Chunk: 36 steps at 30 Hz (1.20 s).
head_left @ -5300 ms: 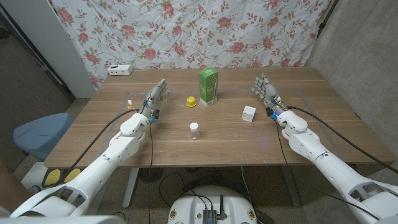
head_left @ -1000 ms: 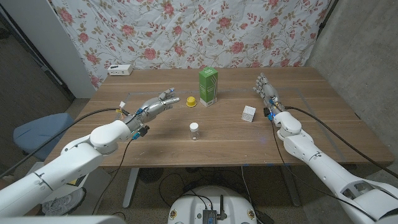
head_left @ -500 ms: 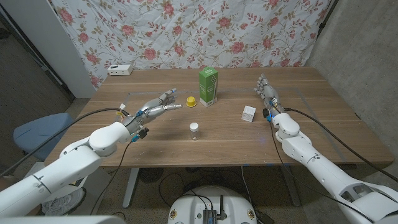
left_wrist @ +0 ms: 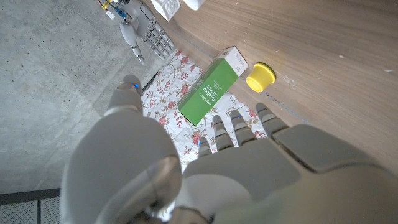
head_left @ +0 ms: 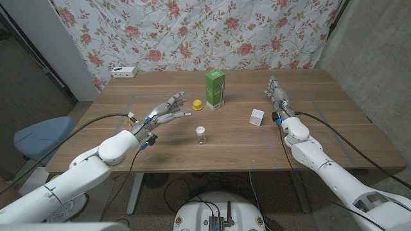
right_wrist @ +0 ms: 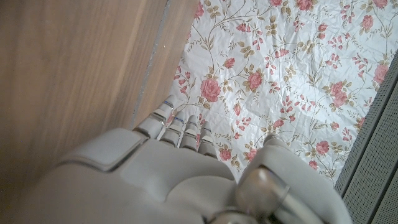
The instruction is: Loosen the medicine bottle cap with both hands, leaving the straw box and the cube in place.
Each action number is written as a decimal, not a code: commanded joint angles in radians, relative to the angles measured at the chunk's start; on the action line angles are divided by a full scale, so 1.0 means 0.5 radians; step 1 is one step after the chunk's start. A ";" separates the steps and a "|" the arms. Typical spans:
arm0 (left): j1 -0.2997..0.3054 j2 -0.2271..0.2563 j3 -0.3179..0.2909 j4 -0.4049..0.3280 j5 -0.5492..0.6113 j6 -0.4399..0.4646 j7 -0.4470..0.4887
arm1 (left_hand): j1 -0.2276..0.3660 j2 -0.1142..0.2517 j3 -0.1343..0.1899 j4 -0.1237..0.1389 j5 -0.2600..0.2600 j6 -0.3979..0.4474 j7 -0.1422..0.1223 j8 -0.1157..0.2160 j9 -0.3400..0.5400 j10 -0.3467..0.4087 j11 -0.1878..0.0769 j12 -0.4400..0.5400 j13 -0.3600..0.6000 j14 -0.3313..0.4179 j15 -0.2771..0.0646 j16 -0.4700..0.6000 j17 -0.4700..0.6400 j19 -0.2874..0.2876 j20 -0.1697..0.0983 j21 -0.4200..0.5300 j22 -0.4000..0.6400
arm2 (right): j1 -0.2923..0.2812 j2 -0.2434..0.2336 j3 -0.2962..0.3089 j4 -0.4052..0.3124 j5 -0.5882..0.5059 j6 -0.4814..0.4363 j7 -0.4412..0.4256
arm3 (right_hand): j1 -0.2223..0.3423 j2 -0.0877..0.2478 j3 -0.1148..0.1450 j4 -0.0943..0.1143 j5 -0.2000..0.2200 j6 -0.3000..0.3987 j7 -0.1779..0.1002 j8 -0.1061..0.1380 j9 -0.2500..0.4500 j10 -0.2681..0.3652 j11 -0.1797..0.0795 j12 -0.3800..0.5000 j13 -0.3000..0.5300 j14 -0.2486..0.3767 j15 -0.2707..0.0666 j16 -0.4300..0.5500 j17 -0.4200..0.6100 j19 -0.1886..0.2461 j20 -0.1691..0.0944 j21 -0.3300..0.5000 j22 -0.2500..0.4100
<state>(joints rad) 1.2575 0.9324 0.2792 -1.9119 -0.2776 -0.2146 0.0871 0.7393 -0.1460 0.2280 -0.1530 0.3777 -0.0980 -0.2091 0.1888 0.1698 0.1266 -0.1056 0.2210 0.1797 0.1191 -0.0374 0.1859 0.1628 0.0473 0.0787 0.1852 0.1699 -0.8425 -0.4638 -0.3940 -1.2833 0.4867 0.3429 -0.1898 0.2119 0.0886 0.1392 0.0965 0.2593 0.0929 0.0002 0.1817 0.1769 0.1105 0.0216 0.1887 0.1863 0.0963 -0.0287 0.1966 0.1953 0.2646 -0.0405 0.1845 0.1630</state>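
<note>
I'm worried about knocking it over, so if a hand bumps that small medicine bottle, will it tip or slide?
The medicine bottle looks small, clear and mostly empty, so it is probably light and would slide or topple easily. It stands upright on smooth wood, which likely offers little grip. Being round, it may roll once it is down.

1 medicine bottle [head_left: 201, 135], 1 straw box [head_left: 214, 90], 1 cube [head_left: 257, 117], 1 yellow cap [head_left: 198, 104], 1 white device [head_left: 124, 72].

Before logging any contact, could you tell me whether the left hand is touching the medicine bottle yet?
Apart. In the head view, bare wood shows between the left hand with its spread fingers and the medicine bottle, which stands alone nearer the table's middle.
</note>
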 commanded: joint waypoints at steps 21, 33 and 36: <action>0.158 -0.191 0.089 0.062 0.384 -0.162 0.270 | 0.031 -0.006 -0.107 0.036 0.006 0.068 -0.014 -0.001 0.010 0.120 -0.039 -0.002 -0.001 0.113 -0.232 0.000 0.005 -0.098 -0.135 -0.019 0.001 | -0.052 -0.010 -0.002 -0.096 -0.059 -0.044 -0.101 | -0.001 0.005 0.003 -0.016 0.021 0.026 -0.010 0.018 0.007 0.020 -0.004 0.009 0.003 0.010 0.004 0.013 0.000 0.011 -0.100 0.003 0.007; 0.168 -0.274 0.121 0.126 0.498 -0.193 0.380 | 0.038 0.015 -0.160 0.055 -0.011 0.117 -0.006 0.002 0.010 0.259 -0.035 0.007 -0.003 0.263 -0.272 0.017 0.003 -0.075 -0.184 0.002 -0.001 | -0.074 -0.008 0.003 -0.097 -0.058 -0.021 -0.099 | -0.002 0.010 0.005 -0.017 0.023 0.033 -0.014 0.020 0.007 0.021 -0.011 0.009 0.003 0.011 -0.001 0.012 0.000 0.011 -0.100 0.004 0.007; 0.166 -0.286 0.131 0.137 0.515 -0.192 0.391 | 0.042 0.018 -0.170 0.057 -0.015 0.134 0.000 0.005 0.010 0.286 -0.042 0.007 -0.003 0.296 -0.284 0.019 0.002 -0.074 -0.204 0.002 -0.001 | -0.075 -0.004 0.003 -0.087 -0.057 -0.006 -0.093 | -0.002 0.011 0.005 -0.018 0.024 0.033 -0.015 0.020 0.007 0.022 -0.011 0.009 0.003 0.011 -0.001 0.012 0.000 0.011 -0.100 0.004 0.007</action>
<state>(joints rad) 1.3362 0.8163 0.3310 -1.8618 -0.0604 -0.3053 0.2496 0.7546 -0.1427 0.1524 -0.1241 0.3712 -0.0407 -0.2093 0.1887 0.1698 0.2548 -0.1267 0.2220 0.1768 0.2488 -0.0408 0.1858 0.1631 0.0104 -0.0059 0.1818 0.1676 -0.8740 -0.4689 -0.3945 -1.3326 0.4591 0.3234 -0.2391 0.2120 0.0886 0.1363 0.0936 0.2671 0.1000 -0.0072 0.1817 0.1770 0.1145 0.0177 0.1887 0.1864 0.0962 -0.0287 0.1966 0.1955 0.2646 -0.0406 0.1845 0.1631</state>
